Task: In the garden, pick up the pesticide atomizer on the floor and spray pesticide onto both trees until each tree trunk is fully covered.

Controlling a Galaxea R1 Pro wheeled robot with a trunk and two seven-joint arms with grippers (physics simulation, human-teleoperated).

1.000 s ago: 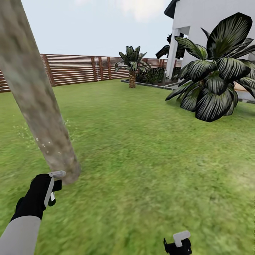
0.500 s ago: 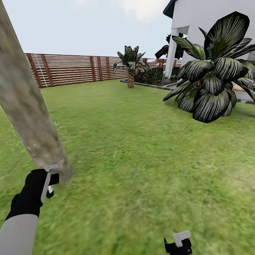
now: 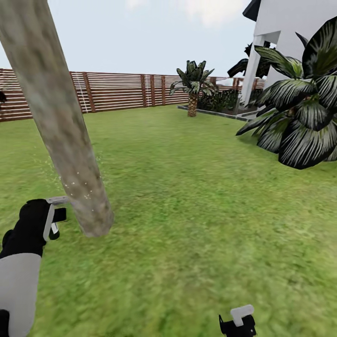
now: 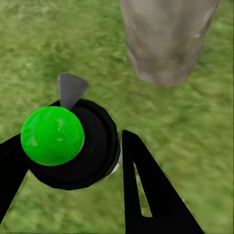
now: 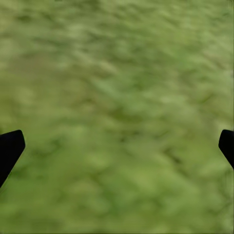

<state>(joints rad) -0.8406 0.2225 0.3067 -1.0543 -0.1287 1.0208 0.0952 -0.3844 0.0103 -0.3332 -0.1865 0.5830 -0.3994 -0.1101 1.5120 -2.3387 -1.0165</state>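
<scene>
A thick, pale grey-brown tree trunk (image 3: 61, 121) leans across the left of the head view, with fine white specks around its lower part. My left gripper (image 3: 55, 220) sits just beside its base on the lawn of the garden (image 3: 187, 210). It is shut on the pesticide atomizer (image 4: 70, 144), a black body with a green top and a grey nozzle that points toward the trunk (image 4: 165, 39). My right gripper (image 3: 238, 323) hangs low at the front right over grass, its fingertips (image 5: 9, 148) wide apart and open, holding nothing.
A brown slat fence (image 3: 117, 91) rings the far side of the lawn. A short palm (image 3: 193, 89) stands by a planting bed at the back. A large dark-leaved plant (image 3: 304, 112) and a white house (image 3: 290, 32) fill the right.
The whole picture has shifted right, so the camera turned left. My left gripper with the atomizer sits higher in view, still close to the trunk's base. The right gripper has not moved.
</scene>
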